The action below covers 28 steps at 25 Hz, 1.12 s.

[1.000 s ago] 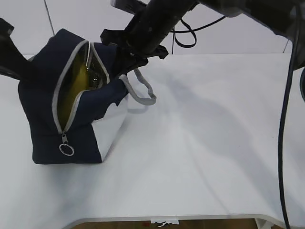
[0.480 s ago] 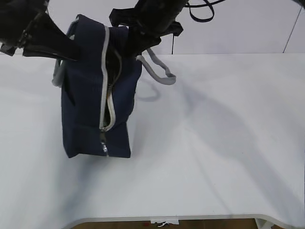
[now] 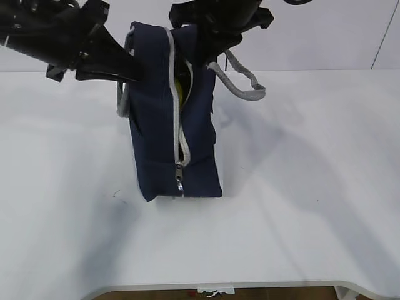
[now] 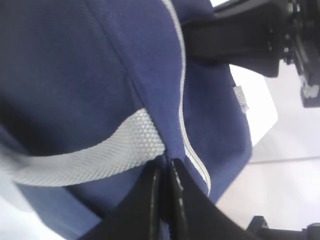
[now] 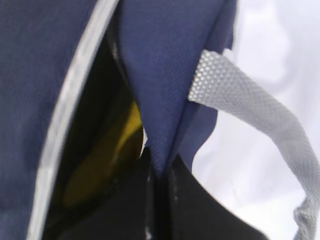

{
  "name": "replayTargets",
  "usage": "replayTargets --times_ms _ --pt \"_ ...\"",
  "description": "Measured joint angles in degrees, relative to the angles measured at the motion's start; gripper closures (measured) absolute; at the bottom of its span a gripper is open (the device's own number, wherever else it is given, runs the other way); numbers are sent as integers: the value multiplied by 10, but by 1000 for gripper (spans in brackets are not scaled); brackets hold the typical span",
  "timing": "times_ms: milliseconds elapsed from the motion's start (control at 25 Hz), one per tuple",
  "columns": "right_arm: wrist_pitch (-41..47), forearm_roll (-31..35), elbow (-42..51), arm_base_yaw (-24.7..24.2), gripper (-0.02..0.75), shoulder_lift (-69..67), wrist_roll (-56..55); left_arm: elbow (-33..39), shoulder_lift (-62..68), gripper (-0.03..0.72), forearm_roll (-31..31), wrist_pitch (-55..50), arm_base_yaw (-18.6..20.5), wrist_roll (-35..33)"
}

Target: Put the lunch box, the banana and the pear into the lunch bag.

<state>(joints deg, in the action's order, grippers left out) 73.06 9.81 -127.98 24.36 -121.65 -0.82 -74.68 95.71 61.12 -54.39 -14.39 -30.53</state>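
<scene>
The navy lunch bag (image 3: 156, 125) hangs upright just above the white table, its grey zipper partly open at the top. A strip of yellow, the banana (image 3: 180, 87), shows through the gap; it also shows in the right wrist view (image 5: 107, 145). The lunch box and the pear are hidden. My left gripper (image 3: 132, 70) is shut on the bag's fabric (image 4: 100, 75) at its upper left, beside a grey handle (image 4: 90, 155). My right gripper (image 3: 209, 53) is shut on the bag's fabric (image 5: 165, 65) at the upper right edge of the opening.
The second grey handle (image 3: 245, 80) hangs loose to the bag's right. The zipper pull (image 3: 180, 182) hangs low on the bag's front. The white table (image 3: 300, 187) runs to a front edge near the bottom of the exterior view. A wall stands behind.
Both grippers have carried the bag to the right and turned it upright. Its opening has narrowed from a wide gape to a slim gap at the top.
</scene>
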Motion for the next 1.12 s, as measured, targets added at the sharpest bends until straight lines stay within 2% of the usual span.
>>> replayTargets --times_ms 480,640,720,800,880,1000,1120 --pt "0 -37 1 0 731 0 -14 0 34 687 29 17 -11 -9" --pt "0 -33 1 0 697 0 -23 0 34 615 29 17 -11 -9" --pt "-2 -21 1 0 636 0 -27 0 34 530 29 17 -11 -9" --pt "-4 -11 1 0 536 1 -27 0 34 437 28 15 -11 -9" --pt "-5 -6 1 0 398 3 -28 0 33 378 27 8 -11 -10" --pt "-6 -4 1 0 267 4 -28 -1 16 332 11 -3 -3 -10" --pt "-6 -1 1 0 232 12 -28 -4 -12 319 -17 -20 12 -10"
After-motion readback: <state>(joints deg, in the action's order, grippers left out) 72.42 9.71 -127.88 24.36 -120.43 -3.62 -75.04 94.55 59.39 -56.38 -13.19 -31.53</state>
